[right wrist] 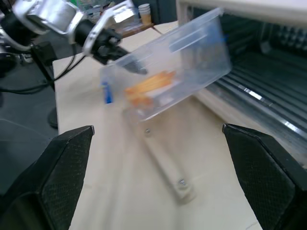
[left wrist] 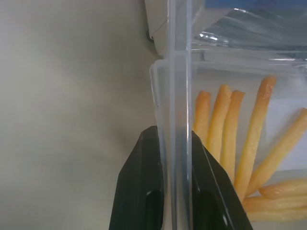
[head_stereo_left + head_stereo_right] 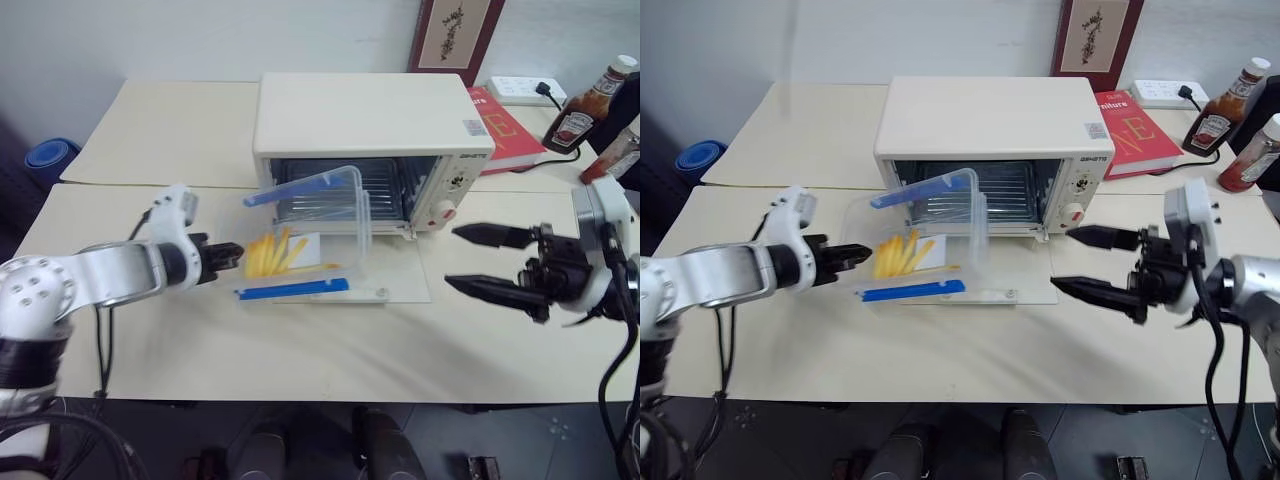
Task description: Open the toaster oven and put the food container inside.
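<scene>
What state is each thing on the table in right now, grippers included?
toaster oven: door open, folded down flat onto the table, rack bare.
food container: lid off, tilted with one end raised at the oven mouth, its other end pinched.
left gripper: shut on the container's wall.
right gripper: open, holding nothing, off to the side of the oven.
ketchup bottle: upright, capped.
red book: closed, lying flat.

Soft, even indoor light is filling the head views, leaving the tabletop (image 3: 300,350) bright with only faint shadows. Glare is streaking the clear food container (image 1: 172,72) in the right wrist view, where it is smearing with blur. Near fingers (image 2: 144,191) are looking soft in the left wrist view.
</scene>
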{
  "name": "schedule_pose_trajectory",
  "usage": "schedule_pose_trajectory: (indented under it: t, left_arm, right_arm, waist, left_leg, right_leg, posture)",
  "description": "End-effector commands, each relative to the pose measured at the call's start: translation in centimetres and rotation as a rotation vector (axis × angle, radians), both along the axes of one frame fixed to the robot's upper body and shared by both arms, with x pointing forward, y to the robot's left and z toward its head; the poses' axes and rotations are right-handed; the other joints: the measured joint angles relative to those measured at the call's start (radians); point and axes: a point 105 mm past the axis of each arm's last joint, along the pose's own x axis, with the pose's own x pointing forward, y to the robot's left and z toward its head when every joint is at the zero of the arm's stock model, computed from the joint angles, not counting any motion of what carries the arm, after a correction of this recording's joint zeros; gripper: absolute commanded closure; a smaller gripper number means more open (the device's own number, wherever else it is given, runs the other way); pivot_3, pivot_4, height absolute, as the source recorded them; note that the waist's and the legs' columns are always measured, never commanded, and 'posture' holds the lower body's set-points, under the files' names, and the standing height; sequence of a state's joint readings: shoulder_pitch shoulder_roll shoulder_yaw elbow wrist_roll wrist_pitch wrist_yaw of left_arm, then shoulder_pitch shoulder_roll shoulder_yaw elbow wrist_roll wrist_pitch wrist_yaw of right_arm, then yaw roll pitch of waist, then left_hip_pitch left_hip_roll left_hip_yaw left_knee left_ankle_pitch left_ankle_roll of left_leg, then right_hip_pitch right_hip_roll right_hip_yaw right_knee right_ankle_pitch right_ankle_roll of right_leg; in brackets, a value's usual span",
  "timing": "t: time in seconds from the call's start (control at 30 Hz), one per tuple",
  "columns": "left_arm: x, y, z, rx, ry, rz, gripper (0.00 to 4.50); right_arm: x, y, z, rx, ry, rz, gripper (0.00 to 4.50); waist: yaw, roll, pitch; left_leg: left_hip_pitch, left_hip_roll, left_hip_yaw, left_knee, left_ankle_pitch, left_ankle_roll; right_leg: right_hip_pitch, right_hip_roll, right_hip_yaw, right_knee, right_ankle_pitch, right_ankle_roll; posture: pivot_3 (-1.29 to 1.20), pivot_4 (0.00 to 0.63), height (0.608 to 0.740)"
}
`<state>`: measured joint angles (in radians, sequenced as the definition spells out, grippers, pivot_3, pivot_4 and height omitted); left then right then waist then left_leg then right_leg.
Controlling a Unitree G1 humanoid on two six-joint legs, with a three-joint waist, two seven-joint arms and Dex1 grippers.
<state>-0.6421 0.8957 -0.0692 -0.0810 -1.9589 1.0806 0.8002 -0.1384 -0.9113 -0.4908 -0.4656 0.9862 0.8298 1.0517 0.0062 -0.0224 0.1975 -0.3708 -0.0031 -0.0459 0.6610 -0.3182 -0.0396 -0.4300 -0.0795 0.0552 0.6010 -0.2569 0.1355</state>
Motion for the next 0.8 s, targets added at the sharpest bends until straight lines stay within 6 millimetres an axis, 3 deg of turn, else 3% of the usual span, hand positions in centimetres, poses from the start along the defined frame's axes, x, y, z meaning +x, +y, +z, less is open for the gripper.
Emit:
schedule_pose_trajectory:
  t: [0.03, 0.27, 0.6, 0.8]
  left_arm:
    - [0.6, -2.4, 1.5, 0.019, -0.032, -0.094, 4.42]
    - [0.9, -4.6, 1.3, 0.094, -0.022, -0.198, 4.42]
    - [2.9, -4.6, 1.3, 0.142, -0.039, -0.169, 4.42]
    - [3.4, -5.2, 1.4, 0.064, -0.042, -0.157, 2.53]
  right_arm:
    - [-0.8, 0.2, 0.9, 0.011, -0.070, -0.031, 0.00]
    - [-0.7, 1.0, 0.1, 0.053, -0.077, -0.060, 0.00]
    - [-0.3, 1.5, 0.1, 0.061, -0.102, -0.067, 0.00]
    - [-0.1, 1.7, -0.8, 0.040, -0.083, -0.093, 0.00]
  waist:
    - [0.004, 0.000, 0.000]
    - [0.017, 0.000, 0.000]
    - [0.007, 0.000, 0.000]
    - [0.011, 0.000, 0.000]
  left_leg:
    - [0.000, -0.001, 0.000, 0.001, 0.000, 0.000]
    - [0.000, -0.002, -0.001, 0.003, 0.002, 0.002]
    - [0.001, -0.002, 0.000, 0.002, 0.003, 0.001]
    - [0.001, -0.002, 0.000, 0.002, 0.003, 0.001]
  right_leg:
    - [0.000, 0.000, 0.001, 0.000, 0.000, 0.000]
    - [0.003, 0.000, 0.001, -0.001, 0.003, 0.003]
    - [0.002, 0.000, 0.001, -0.001, 0.003, 0.002]
    - [0.002, 0.000, 0.001, -0.001, 0.003, 0.002]
  posture:
    - [0.00, 0.150, 0.740]
    - [0.00, 0.150, 0.740]
    - [0.00, 0.150, 0.740]
    - [0.00, 0.150, 0.740]
